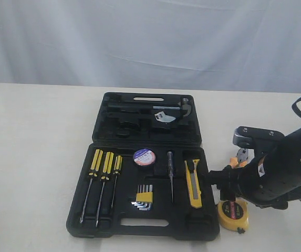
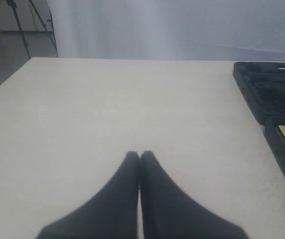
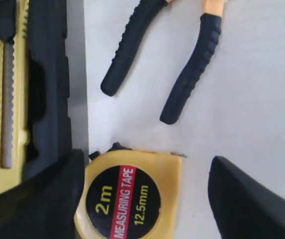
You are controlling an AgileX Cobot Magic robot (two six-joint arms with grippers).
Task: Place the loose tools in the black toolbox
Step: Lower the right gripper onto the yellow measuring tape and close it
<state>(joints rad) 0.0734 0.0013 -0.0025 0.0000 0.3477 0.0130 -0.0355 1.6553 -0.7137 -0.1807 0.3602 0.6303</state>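
The black toolbox lies open in the middle of the table. Its near half holds the black tape roll and the yellow utility knife. The yellow tape measure lies flat on the table just right of the toolbox. My right gripper is open above it, with neither finger against it. The orange-and-black pliers lie on the table beyond it. My left gripper is shut on nothing over bare table, left of the toolbox.
Three yellow-handled screwdrivers, a hex key set and a thin tester sit in the near half. The far half holds a hammer. My right arm hides part of the pliers in the exterior view.
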